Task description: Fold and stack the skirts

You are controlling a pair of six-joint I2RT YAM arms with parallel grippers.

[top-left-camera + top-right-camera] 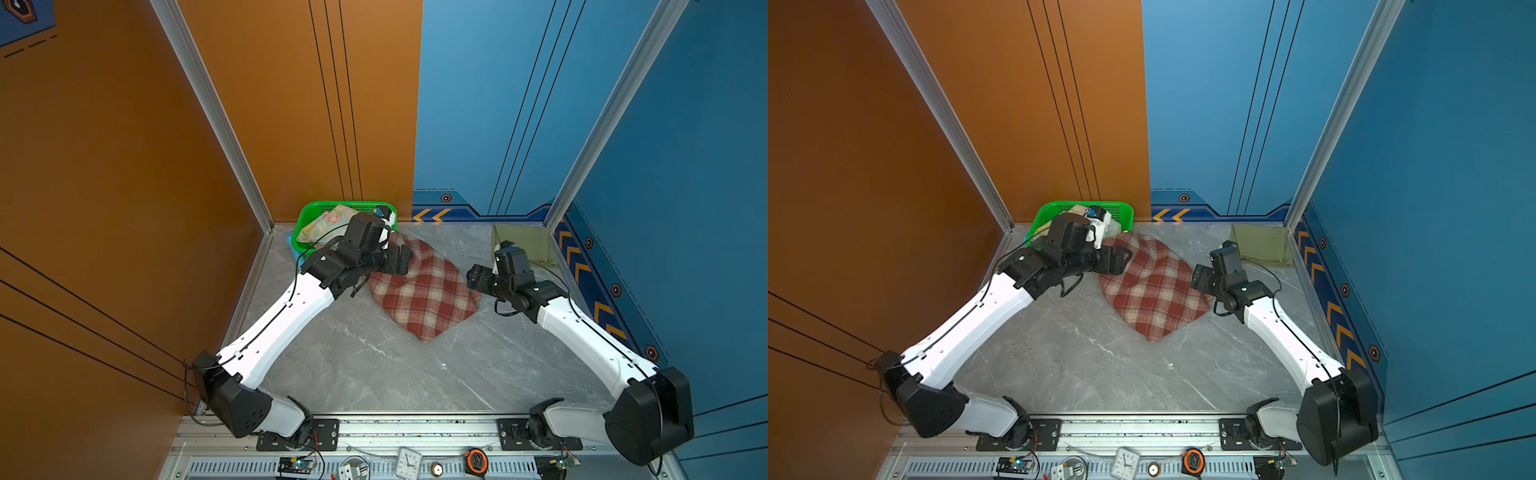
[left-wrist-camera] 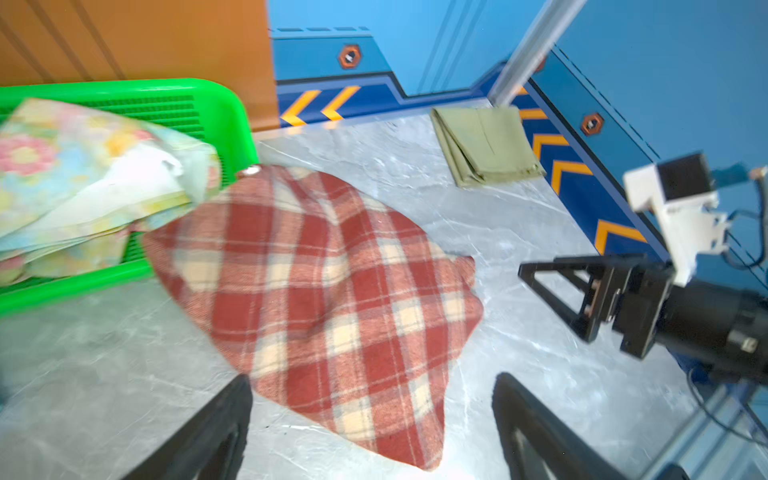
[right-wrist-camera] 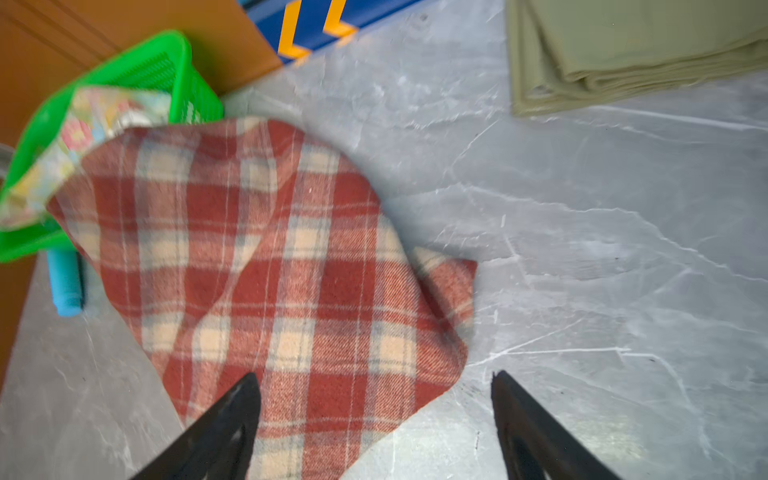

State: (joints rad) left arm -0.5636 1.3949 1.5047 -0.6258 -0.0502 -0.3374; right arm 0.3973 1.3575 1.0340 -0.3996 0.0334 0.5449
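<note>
Near table [image 1: 353,374] lies open; basket [image 1: 345,203], plaid skirt [image 1: 424,291] and olive skirt [image 1: 525,243] crowd the back.

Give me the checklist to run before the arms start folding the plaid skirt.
1. Left gripper open and empty: ok.
2. Right gripper open and empty: ok.
3. Red-brown and cream plaid cloth skirt lying flat: not ok, rumpled.
4. Plaid skirt clear of green plastic mesh basket: not ok, far edge touches it.
5. Plain olive-green cloth skirt folded, set aside: ok.
6. Pale floral cloth skirt out of basket: not ok.

Robot lab cell, aluminium frame [image 1: 218,120], panelled walls [image 1: 478,104]
</note>
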